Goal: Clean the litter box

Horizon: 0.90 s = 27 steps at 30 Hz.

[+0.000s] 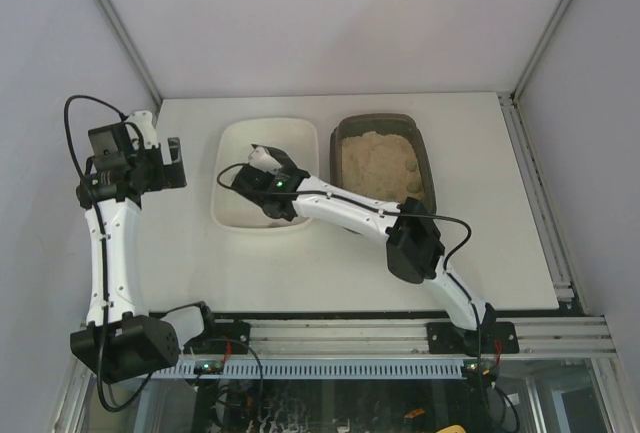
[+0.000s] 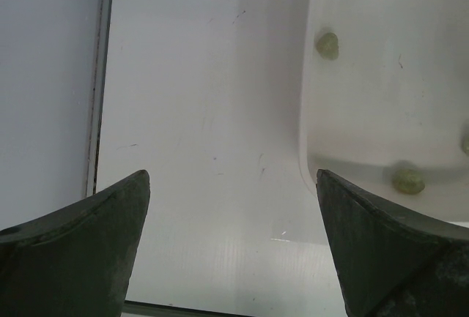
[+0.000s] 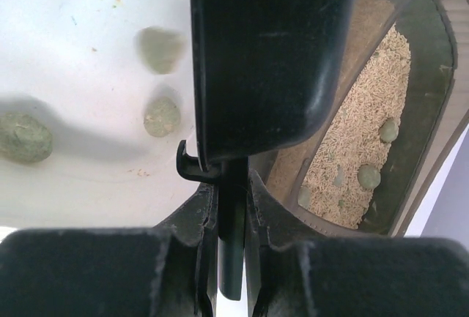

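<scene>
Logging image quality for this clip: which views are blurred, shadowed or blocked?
Top external: even light, sharp, no glare on the table. Left wrist: fingers of the left claw are soft dark wedges; the white tray beyond is clear. Right wrist: a close, blurred dark tool in the right claw blocks the middle; the litter box at right is fairly sharp.

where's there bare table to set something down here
Widest bare patch: table right of the litter box, out to the edge. Another lies between the left arm and the white tray. Crowded: the middle, where the right gripper holds a dark scoop above the tray.
</scene>
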Available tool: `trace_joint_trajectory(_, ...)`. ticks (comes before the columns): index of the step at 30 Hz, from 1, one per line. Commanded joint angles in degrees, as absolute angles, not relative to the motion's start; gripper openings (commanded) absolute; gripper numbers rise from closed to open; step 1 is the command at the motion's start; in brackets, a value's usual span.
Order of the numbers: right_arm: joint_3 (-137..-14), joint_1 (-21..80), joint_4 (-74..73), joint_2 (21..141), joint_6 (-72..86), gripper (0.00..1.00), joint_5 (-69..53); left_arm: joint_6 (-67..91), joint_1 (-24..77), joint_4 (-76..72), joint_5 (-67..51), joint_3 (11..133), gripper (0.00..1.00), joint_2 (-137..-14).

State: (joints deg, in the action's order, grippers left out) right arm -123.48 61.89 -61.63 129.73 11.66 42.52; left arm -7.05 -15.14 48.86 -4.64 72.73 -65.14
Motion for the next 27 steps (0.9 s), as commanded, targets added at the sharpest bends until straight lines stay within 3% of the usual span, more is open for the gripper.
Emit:
trace_joint_trajectory(1,-123.29,61.99,-59.62,127.73,10.01,0.0,44.71,-6.11,-15.29,47.11,-5.37,72.57,0.98,-64.9)
trace_joint_trajectory(10,-123.37,60.08,-61.88,124.08,19.68,0.0,44.92,-5.39,-15.23,46.09,-7.22,72.66,0.99,-64.94)
trace_joint_trajectory(18,-126.38,54.11,-90.3,120.22,55.06,0.0,46.54,-3.29,-15.21,46.86,-13.08,74.01,1.0,-67.43)
trace_joint_trajectory(27,-109.92,45.64,-91.69,116.54,59.48,0.0,30.31,9.12,-11.64,45.67,-3.5,74.75,1.0,-67.96)
